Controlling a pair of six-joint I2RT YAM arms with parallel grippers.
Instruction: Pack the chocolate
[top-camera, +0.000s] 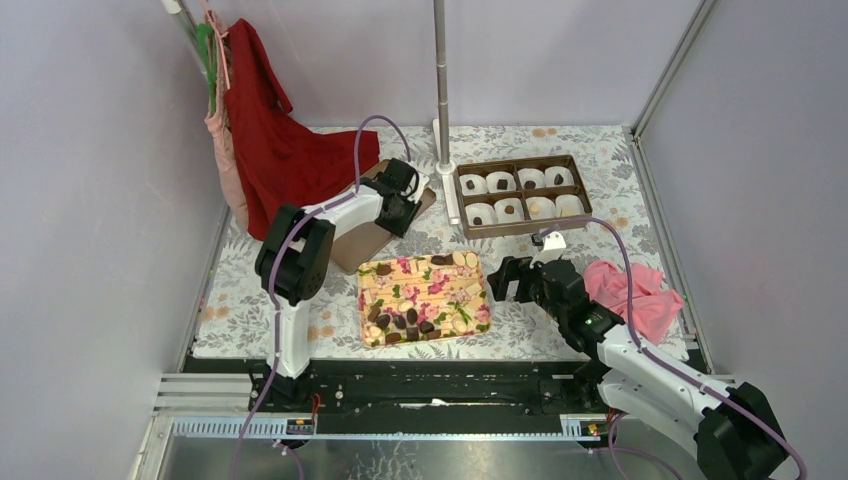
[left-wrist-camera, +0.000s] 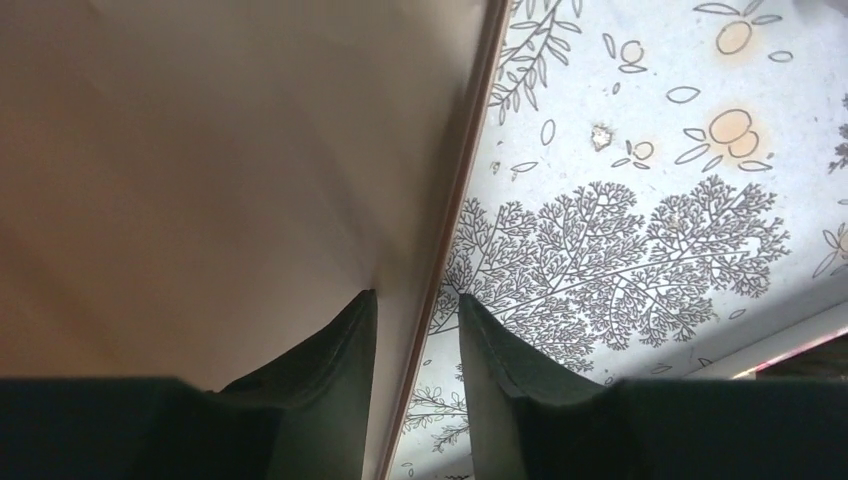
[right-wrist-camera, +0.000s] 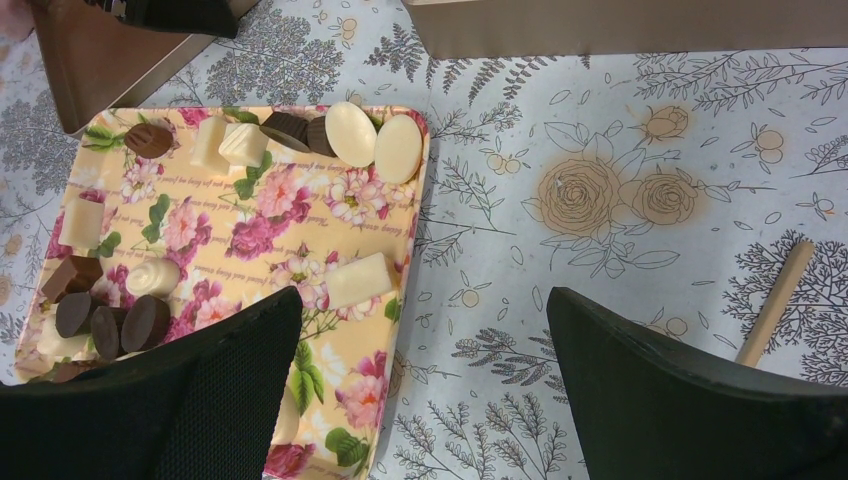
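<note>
Dark chocolate pieces (top-camera: 405, 320) lie mixed with white pieces on a floral tray (top-camera: 440, 285) at the table's middle. In the right wrist view, dark pieces sit at the tray's left (right-wrist-camera: 110, 318) and far edge (right-wrist-camera: 290, 128). A brown box (top-camera: 519, 162) at the back holds white paper cups, several with a dark piece. My right gripper (top-camera: 507, 280) is open and empty just right of the tray; in its own view (right-wrist-camera: 420, 300) it straddles the tray's right rim (right-wrist-camera: 420, 170). My left gripper (top-camera: 405, 195) is closing on the edge of the brown box lid (top-camera: 355, 245), as its wrist view (left-wrist-camera: 417, 295) shows.
A pink cloth (top-camera: 635, 290) lies right of my right arm. A red garment (top-camera: 280, 140) hangs at the back left. A metal pole (top-camera: 441, 70) stands just left of the box. A wooden stick (right-wrist-camera: 775, 300) lies on the patterned tablecloth to the right.
</note>
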